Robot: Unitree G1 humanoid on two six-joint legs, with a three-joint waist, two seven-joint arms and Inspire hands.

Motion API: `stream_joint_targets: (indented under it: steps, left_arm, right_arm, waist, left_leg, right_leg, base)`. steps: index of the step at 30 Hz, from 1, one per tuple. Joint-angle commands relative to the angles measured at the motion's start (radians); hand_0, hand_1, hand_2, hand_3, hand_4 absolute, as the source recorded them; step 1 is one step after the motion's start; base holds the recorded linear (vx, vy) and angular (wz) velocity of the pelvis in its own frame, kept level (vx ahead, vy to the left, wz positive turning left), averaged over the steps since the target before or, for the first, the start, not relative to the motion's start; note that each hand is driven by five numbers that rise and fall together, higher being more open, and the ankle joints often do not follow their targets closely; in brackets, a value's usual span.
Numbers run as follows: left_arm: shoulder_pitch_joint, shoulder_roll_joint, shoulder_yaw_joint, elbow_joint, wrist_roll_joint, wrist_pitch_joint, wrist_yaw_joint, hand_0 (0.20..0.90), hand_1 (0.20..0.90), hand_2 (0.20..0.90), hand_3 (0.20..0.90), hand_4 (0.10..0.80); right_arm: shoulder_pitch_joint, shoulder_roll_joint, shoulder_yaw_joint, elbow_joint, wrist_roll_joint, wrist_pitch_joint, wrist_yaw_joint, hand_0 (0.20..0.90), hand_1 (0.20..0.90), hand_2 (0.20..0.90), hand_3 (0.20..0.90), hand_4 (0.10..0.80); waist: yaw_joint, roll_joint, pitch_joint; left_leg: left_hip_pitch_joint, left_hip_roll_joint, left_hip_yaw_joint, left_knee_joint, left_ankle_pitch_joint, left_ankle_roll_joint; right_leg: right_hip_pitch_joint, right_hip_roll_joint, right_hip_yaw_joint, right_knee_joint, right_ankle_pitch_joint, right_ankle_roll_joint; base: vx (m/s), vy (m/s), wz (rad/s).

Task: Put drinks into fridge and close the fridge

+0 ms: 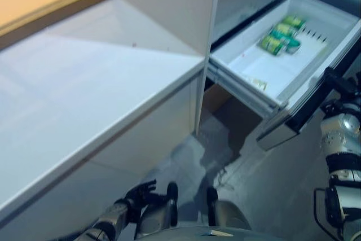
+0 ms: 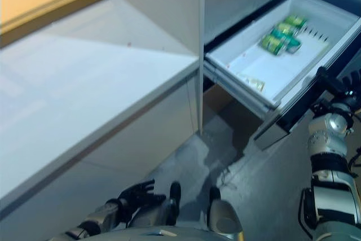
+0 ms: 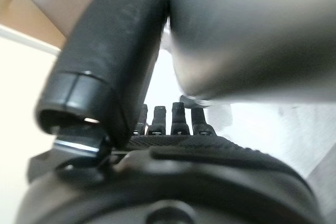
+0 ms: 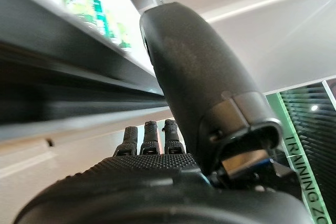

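Green cans (image 1: 282, 35) lie on their sides at the far end of the white fridge drawer (image 1: 246, 76), which is pulled out. They also show in the right wrist view (image 4: 84, 3). My right hand (image 2: 330, 86) is at the drawer's dark front panel (image 1: 316, 103), fingers (image 4: 149, 137) straight against it, holding nothing. My left hand (image 1: 141, 193) hangs low beside the counter's base, fingers relaxed and empty; its fingers (image 3: 168, 119) look straight in the left wrist view.
A long white counter (image 1: 84, 100) runs along the left, with a white upright panel (image 1: 169, 9) between it and the fridge. A brown space (image 1: 217, 97) lies under the drawer. Grey floor (image 1: 271, 179) is below.
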Motion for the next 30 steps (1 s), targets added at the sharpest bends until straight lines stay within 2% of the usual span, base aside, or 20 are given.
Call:
stream_joint_targets:
  steps: [1, 5, 8, 13, 18, 25, 30]
  left_arm:
    - [0.033, 0.009, 0.005, -0.022, -0.046, -0.033, 0.039, 0.900, 0.900, 0.900, 0.900, 0.800]
    - [0.031, 0.003, 0.026, -0.048, -0.085, -0.037, 0.057, 0.900, 0.900, 0.900, 0.900, 0.800]
    - [0.039, -0.002, 0.042, -0.055, -0.101, -0.044, 0.059, 0.900, 0.900, 0.900, 0.900, 0.800]
    - [0.053, -0.006, 0.056, -0.068, -0.119, -0.049, 0.059, 0.900, 0.900, 0.900, 0.900, 0.800]
    - [0.090, -0.002, 0.074, -0.076, -0.109, -0.045, 0.065, 0.900, 0.900, 0.900, 0.900, 0.800]
    - [0.130, 0.016, 0.058, -0.086, -0.133, -0.065, 0.026, 0.900, 0.900, 0.900, 0.900, 0.800]
    - [0.137, 0.035, 0.040, -0.096, -0.141, -0.065, 0.000, 0.900, 0.900, 0.900, 0.900, 0.800]
  right_arm:
    - [-0.098, -0.029, 0.006, -0.103, 0.011, -0.113, 0.016, 0.900, 0.900, 0.900, 0.900, 0.800]
    - [-0.113, -0.013, 0.027, -0.115, 0.049, -0.089, 0.076, 0.900, 0.900, 0.900, 0.900, 0.800]
    - [-0.111, 0.011, 0.049, -0.153, 0.087, -0.031, 0.176, 0.900, 0.900, 0.900, 0.900, 0.800]
    - [-0.122, 0.031, 0.094, -0.201, 0.086, 0.019, 0.317, 0.900, 0.900, 0.900, 0.900, 0.800]
    - [-0.191, 0.039, 0.181, -0.247, 0.050, 0.098, 0.457, 0.900, 0.900, 0.900, 0.900, 0.800]
    - [-0.342, 0.017, 0.273, -0.135, 0.054, 0.124, 0.507, 0.900, 0.900, 0.900, 0.900, 0.800]
    - [-0.470, -0.001, 0.322, -0.037, 0.035, 0.125, 0.461, 0.900, 0.900, 0.900, 0.900, 0.800]
  waist:
    - [0.025, -0.052, 0.002]
    - [0.031, -0.044, 0.023]
    - [0.032, -0.039, 0.028]
    - [0.038, -0.033, 0.033]
    - [0.069, -0.035, 0.029]
    - [0.124, -0.020, 0.030]
    - [0.168, 0.000, 0.041]
  left_leg:
    - [-0.056, -0.059, 0.023, 0.253, -0.237, 0.099]
    - [-0.157, -0.074, 0.024, 0.381, -0.275, 0.103]
    - [-0.203, -0.083, 0.028, 0.442, -0.289, 0.101]
    - [-0.245, -0.091, 0.029, 0.491, -0.294, 0.097]
    - [-0.272, -0.097, 0.011, 0.528, -0.292, 0.087]
    - [-0.225, -0.106, -0.033, 0.446, -0.236, 0.077]
    - [-0.209, -0.122, -0.084, 0.383, -0.198, 0.072]
  right_leg:
    - [-0.003, -0.008, -0.032, 0.095, -0.022, -0.064]
    - [-0.104, -0.011, -0.035, 0.234, -0.069, -0.080]
    - [-0.153, -0.007, -0.034, 0.304, -0.093, -0.089]
    - [-0.197, 0.001, -0.038, 0.357, -0.106, -0.095]
    - [-0.223, 0.008, -0.051, 0.413, -0.125, -0.101]
    - [-0.172, -0.003, -0.073, 0.380, -0.115, -0.095]
    - [-0.152, -0.020, -0.098, 0.355, -0.109, -0.089]
  base:
    - [-0.067, 0.036, 0.10]
    - [-0.063, 0.057, 0.01]
    - [-0.003, 0.047, -0.04]
    - [0.006, 0.036, -0.01]
    - [0.043, 0.007, 0.01]
    - [0.081, 0.000, 0.01]
    - [0.008, 0.033, 0.17]
